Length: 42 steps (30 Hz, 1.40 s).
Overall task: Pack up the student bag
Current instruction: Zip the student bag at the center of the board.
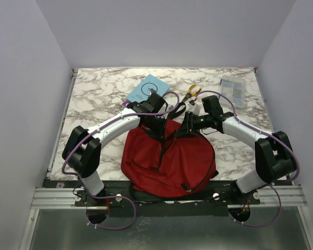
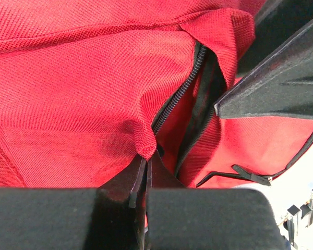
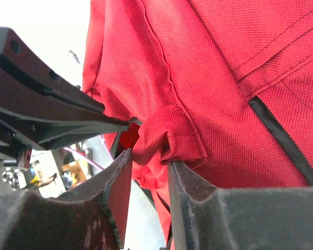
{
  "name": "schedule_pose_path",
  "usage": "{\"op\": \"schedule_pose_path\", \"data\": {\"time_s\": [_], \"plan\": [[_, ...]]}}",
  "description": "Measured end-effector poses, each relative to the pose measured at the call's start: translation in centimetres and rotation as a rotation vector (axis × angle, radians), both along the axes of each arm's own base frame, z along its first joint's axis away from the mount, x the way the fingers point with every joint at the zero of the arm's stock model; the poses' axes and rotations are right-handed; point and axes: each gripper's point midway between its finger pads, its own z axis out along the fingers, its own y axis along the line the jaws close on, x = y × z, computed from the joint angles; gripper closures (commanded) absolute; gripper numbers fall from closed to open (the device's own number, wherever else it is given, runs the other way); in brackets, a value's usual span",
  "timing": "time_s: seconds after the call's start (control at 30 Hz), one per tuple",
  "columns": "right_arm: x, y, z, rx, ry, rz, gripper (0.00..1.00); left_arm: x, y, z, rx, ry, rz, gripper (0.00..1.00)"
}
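The student bag, a dark red backpack with black zippers and straps, lies at the near middle of the table. Both grippers meet at its far top edge. My left gripper is shut on a fold of red fabric beside the open black zipper. My right gripper is partly open around a bunched fold of the bag's fabric, which fills the gap between its fingers. Each wrist view shows the other gripper's black fingers close by. The bag's inside is hidden.
A light blue book lies behind the left gripper. Orange-handled pliers lie at the back centre. A clear plastic pouch lies at the back right. The marble table is walled on three sides.
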Motion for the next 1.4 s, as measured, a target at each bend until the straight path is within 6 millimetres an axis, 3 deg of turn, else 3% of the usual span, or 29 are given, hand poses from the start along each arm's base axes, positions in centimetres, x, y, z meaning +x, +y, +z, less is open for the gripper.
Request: {"op": "schedule_pose_path", "data": {"time_s": [0.2,0.7,0.77,0.93,1.03,1.23,1.4], "plan": [[0.3,-1.4,-0.3,-0.107,-0.044,-0.044,0.37,-0.1,-0.2,0.0,0.0,0.001,-0.005,1.0],[-0.5,-3.7,3.0,-0.186,-0.272,-0.123,0.31,-0.1,-0.1,0.1,0.001,-0.004,-0.011,0.54],[-0.6,-3.3,3.6,-0.177,-0.318,-0.12,0.31,-0.1,-0.1,0.4,-0.004,-0.013,-0.013,0.48],[-4.0,0.6,4.5,-0.133,-0.451,0.013,0.31,0.5,0.4,1.7,-0.018,-0.057,0.005,0.34],[-6.1,2.6,4.5,-0.117,-0.526,0.093,0.31,1.6,1.5,3.5,-0.045,-0.11,0.048,0.29],[-9.3,5.4,3.3,-0.106,-0.677,0.228,0.34,5.2,6.0,7.3,-0.102,-0.24,0.235,0.19],[-12.8,8.4,2.2,-0.098,-0.844,0.4,0.37,6.4,8.1,8.9,-0.112,-0.315,0.323,0.17]]}}
